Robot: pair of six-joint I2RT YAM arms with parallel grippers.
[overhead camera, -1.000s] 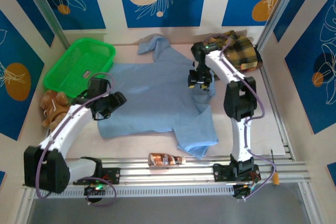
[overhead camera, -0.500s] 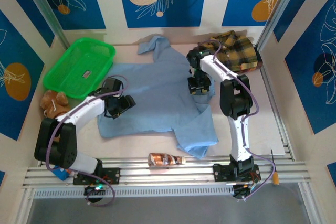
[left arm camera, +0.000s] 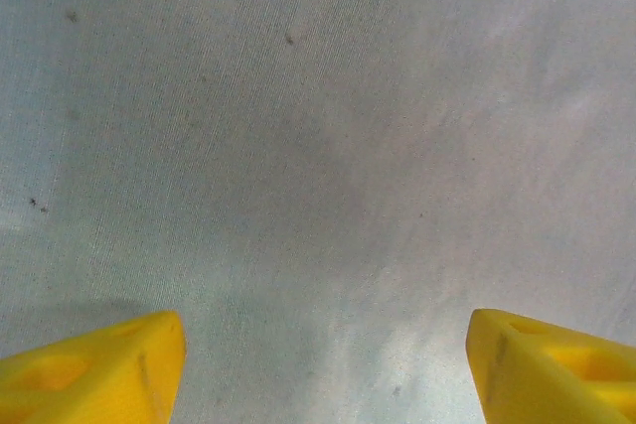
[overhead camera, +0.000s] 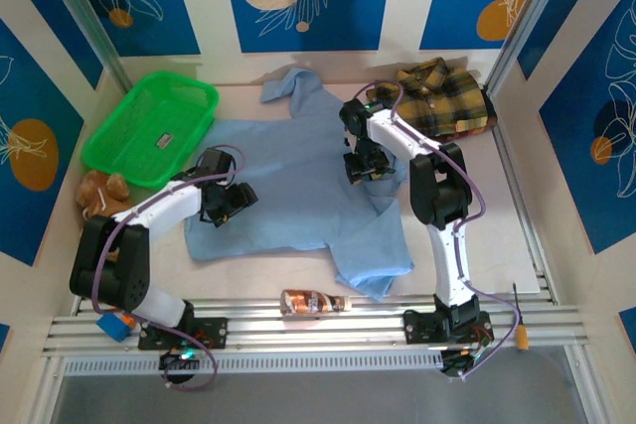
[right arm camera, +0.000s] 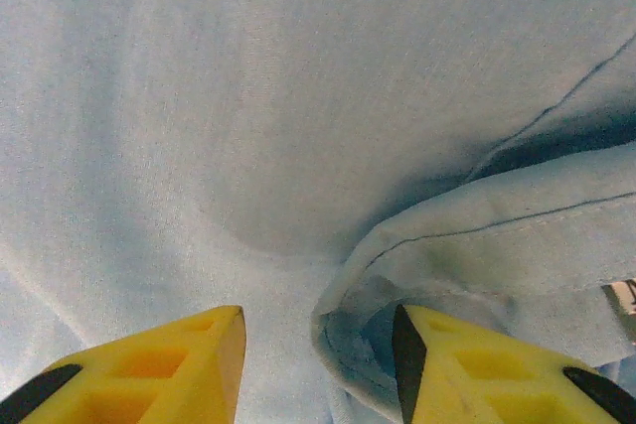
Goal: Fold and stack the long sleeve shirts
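Right fingers (right arm camera: 149,364) farther left now, at light blue shirt (overhead camera: 298,186)'s folded edge

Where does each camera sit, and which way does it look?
Top external: fixed above, behind the arms, looking down; both arms show.
Left wrist: behind the left gripper, facing the plain light blue cloth shirt; yellow fingertips show.
Right wrist: behind the right gripper, facing a folded edge; yellow fingertips show.
All three share that shirt.
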